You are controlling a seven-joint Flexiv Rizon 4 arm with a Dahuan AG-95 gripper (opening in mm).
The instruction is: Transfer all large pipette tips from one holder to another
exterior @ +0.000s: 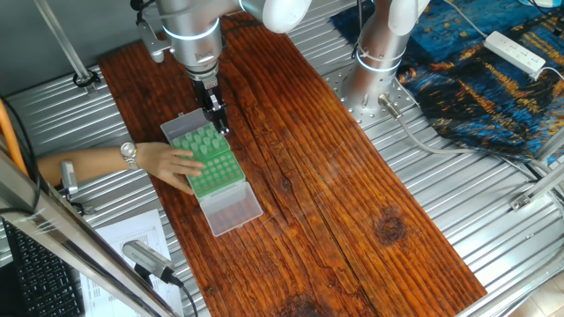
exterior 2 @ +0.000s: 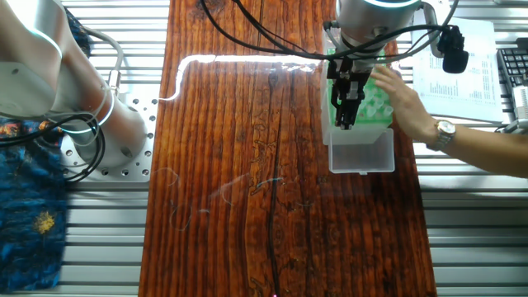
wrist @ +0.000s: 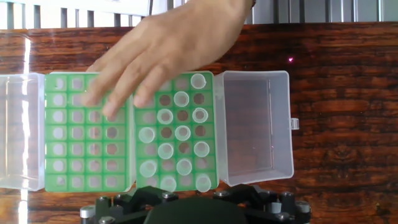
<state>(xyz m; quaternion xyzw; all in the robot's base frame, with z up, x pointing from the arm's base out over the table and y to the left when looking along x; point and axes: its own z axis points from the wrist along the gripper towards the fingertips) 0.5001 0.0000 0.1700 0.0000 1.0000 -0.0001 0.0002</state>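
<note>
— Green rack is carrying the large pipette tips, sitting near one long tabletop edge?
— Yes; a hand is resting on it. Gripper fingers: open.

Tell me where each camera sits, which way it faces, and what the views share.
One fixed view: high over one short end of the wooden table, looking down; shows the arm, its base, the pincer over the green racks.
The other fixed view: high from the opposite end; shows the pincer and arm base.
Hand view: on the wrist, looking straight down on the pipette tips; only the pincer mount shows.
All three share the racks and a person's hand resting on them.
</note>
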